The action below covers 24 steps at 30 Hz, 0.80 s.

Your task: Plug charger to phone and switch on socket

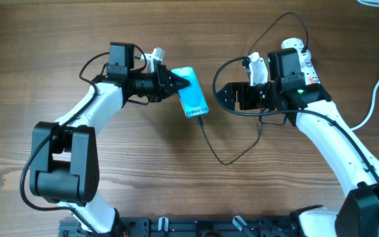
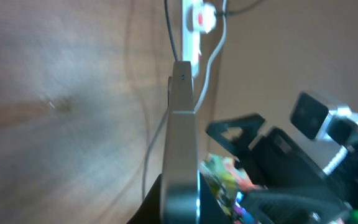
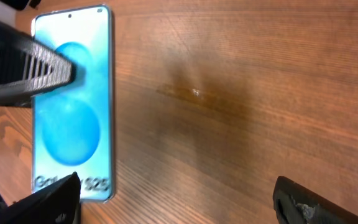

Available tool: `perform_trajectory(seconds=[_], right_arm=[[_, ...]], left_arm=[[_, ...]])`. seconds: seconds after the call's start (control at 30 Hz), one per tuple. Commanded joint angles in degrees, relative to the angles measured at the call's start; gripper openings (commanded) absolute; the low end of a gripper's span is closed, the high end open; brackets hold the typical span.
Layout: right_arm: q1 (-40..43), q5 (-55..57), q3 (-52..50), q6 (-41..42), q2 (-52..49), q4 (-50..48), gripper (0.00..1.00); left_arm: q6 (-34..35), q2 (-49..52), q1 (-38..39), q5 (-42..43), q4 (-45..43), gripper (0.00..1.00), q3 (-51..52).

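Judging charger [image 1: 226, 160] seated in phone [image 1: 194, 100], itself clamped in left gripper [image 1: 179, 84], turn spread, empty right gripper [image 1: 224, 99] toward socket [image 1: 310, 66] and press its switch squarely.

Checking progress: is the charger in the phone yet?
Seemingly in: overhead, the charger cable meets the phone at its bottom edge, though the joint is too small to confirm.
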<state>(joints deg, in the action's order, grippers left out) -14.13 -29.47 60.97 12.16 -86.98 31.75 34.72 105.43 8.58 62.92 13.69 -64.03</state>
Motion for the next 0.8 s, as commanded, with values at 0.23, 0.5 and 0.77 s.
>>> perform_trajectory(seconds=[0.23, 0.5, 0.77], right_arm=[[0.55, 3.26, 1.03, 0.04, 4.55, 6.05, 1.00], [0.55, 7.78, 0.79, 1.84, 8.09, 7.85, 1.00], [0.55, 14.08, 0.04, 6.25, 7.32, 8.44, 0.99]], left_arm=[[-11.13, -0.46, 8.07, -24.28, 33.55, 0.04, -20.48], [-19.69, 3.48, 9.57, -27.93, 35.41, 0.04, -25.20], [-29.86, 13.44, 9.60, -20.24, 30.73, 0.04, -25.18]])
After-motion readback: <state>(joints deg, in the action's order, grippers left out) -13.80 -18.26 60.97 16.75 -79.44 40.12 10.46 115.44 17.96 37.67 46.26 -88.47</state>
